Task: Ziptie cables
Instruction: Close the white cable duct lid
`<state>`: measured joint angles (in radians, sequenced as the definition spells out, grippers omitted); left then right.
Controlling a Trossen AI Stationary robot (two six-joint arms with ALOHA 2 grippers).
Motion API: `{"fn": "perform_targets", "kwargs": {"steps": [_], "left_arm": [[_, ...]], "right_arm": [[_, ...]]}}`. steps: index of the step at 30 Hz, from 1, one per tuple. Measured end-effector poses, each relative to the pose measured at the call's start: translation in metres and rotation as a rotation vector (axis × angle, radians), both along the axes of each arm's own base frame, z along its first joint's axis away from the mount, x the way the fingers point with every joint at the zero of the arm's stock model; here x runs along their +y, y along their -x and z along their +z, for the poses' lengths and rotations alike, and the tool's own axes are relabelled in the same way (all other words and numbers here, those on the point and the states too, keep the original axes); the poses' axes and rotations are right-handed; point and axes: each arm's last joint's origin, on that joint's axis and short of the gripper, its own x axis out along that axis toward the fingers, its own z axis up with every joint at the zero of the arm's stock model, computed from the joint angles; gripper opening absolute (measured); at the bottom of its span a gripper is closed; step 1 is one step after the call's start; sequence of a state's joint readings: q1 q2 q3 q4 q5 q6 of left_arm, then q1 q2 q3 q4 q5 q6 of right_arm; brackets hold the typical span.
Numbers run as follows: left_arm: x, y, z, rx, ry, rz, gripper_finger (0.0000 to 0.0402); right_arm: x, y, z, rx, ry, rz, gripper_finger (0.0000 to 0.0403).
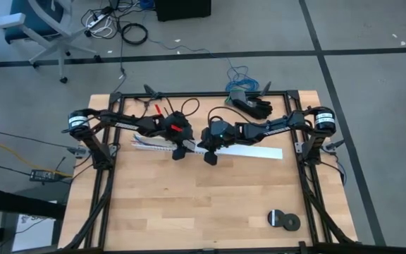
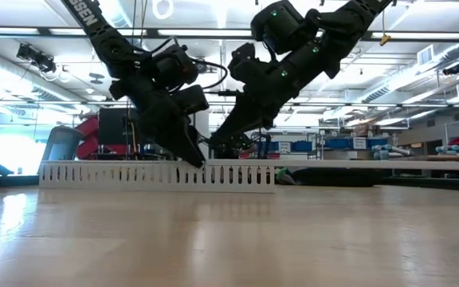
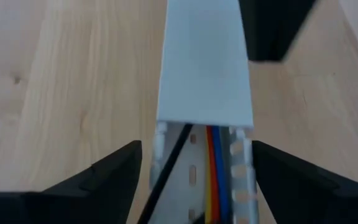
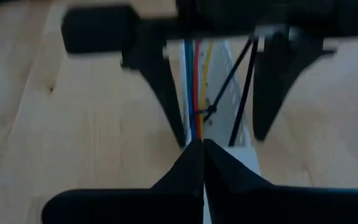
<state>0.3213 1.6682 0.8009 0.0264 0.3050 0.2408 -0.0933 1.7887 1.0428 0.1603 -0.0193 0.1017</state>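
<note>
Straddling the white slotted channel (image 3: 205,68), the left end effector (image 3: 194,177) has its two dark fingers (image 3: 101,180) spread apart, one on each side of the channel walls, gripping nothing. Inside the uncovered stretch of the channel the cables (image 3: 216,168) run lengthwise as red, yellow and blue strands, with a thin black ziptie (image 3: 166,174) slanting across the floor of the channel beside them. A plain white cover closes the channel beyond that stretch.

From the right wrist view, the right end effector (image 4: 202,149) has its fingers pressed together, their tips down at the channel's open part where the coloured cables (image 4: 194,74) pass. A small black knot or ziptie head (image 4: 209,112) sits on the wires just ahead of those tips, and thin black strips angle away from it; whether the closed tips pinch any of them cannot be told.

In the high view both end effectors, left (image 1: 179,150) and right (image 1: 210,156), meet over the middle of the table (image 1: 189,212), close together above the channel (image 1: 259,152), which lies crosswise. Two dark round objects (image 1: 283,220) lie near the table's front right corner.
</note>
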Motion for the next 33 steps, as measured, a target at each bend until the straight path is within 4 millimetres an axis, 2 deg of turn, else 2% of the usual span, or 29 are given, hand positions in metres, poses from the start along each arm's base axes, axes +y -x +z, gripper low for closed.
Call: {"fn": "perform_targets", "kwargs": {"steps": [6, 14, 19, 33], "left_arm": [[0.001, 0.009, 0.004, 0.044, 0.001, 0.004, 0.0307], [-0.004, 0.027, -0.019, 0.099, 0.023, 0.071, 0.0307], [-0.006, 0.033, -0.029, 0.039, 0.034, 0.103, 0.0307], [-0.006, 0.026, -0.022, -0.101, 0.031, 0.063, 0.0305]], "right_arm": [[0.000, 0.003, -0.005, 0.060, -0.010, -0.014, 0.0000], [-0.001, 0.006, -0.008, 0.104, -0.017, -0.034, 0.0000], [0.000, 0.008, -0.011, 0.138, -0.025, -0.044, 0.0000], [0.000, 0.008, -0.010, 0.132, -0.047, -0.061, 0.0000]]}}
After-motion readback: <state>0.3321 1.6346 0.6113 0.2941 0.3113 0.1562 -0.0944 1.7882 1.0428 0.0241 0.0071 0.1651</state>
